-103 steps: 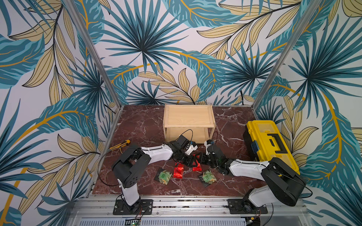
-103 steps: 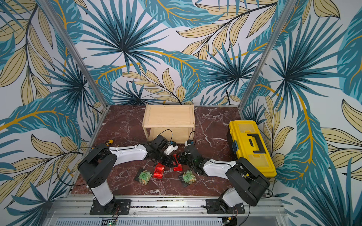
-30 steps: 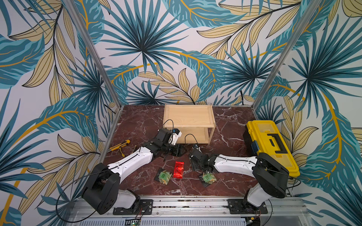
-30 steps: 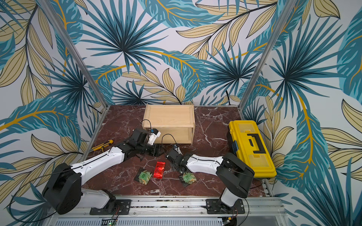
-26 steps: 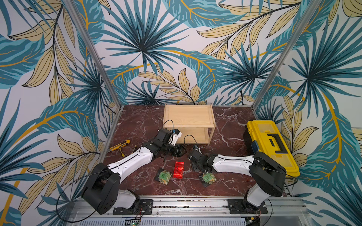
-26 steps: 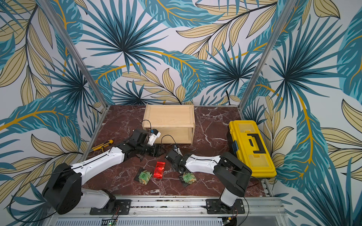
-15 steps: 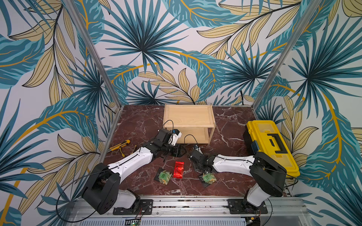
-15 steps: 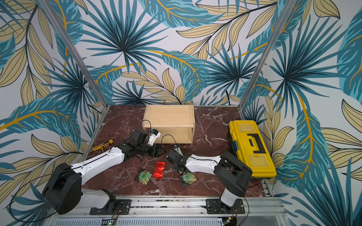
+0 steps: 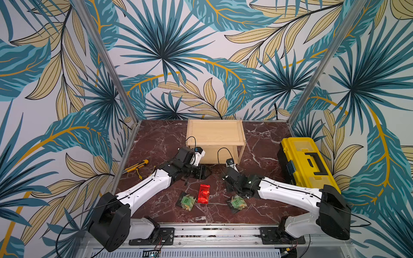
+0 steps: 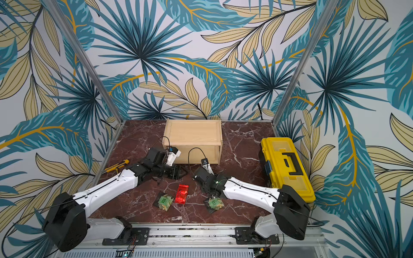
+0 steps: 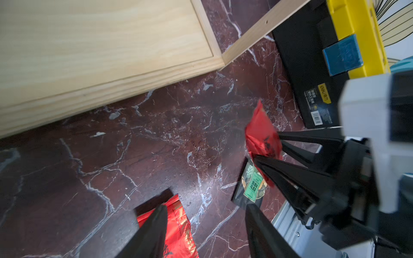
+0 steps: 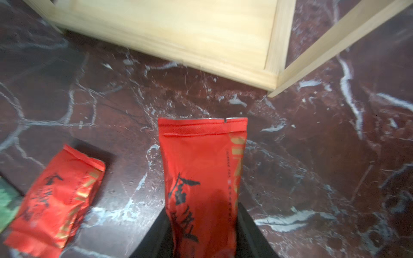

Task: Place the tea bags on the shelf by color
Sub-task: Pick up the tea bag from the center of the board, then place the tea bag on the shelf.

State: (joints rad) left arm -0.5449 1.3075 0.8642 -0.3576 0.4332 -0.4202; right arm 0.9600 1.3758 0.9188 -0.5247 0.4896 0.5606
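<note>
Right gripper point(image 12: 201, 223): fingers pinched narrow on the first red tea bag point(image 12: 201, 160), one on each side, and the bag's sealed end pokes out ahead toward the shelf point(image 12: 178, 26) (the top views hide this bag under the wrist).
Lift: the left wrist view shows that bag tilted up out of the fingers; whether it is clear of the tabletop point(image 9: 156, 143), I cannot tell.
Left gripper point(image 11: 205, 206): fingers spread wide, nothing between them, well above the tabletop, between the shelf front and the second red tea bag point(image 9: 203, 194).
Second red bag: lying flat on the tabletop in front of the shelf, well short of it.
Left green tea bag point(image 9: 186, 201): flat on the tabletop just beside the second red tea bag, on its left.
Right green tea bag point(image 9: 238, 202): flat too, over on the right, tucked just beside the right arm's wrist.
Shelf: pale wood, two boards on thin posts, at the back middle of the tabletop; both wrist views catch its lower board and a corner post close ahead.
Toolbox point(image 9: 306, 165): yellow, lid shut, along the right side, well apart from the bags.
Knife point(image 9: 136, 166): yellow handle, at the left edge of the tabletop.
</note>
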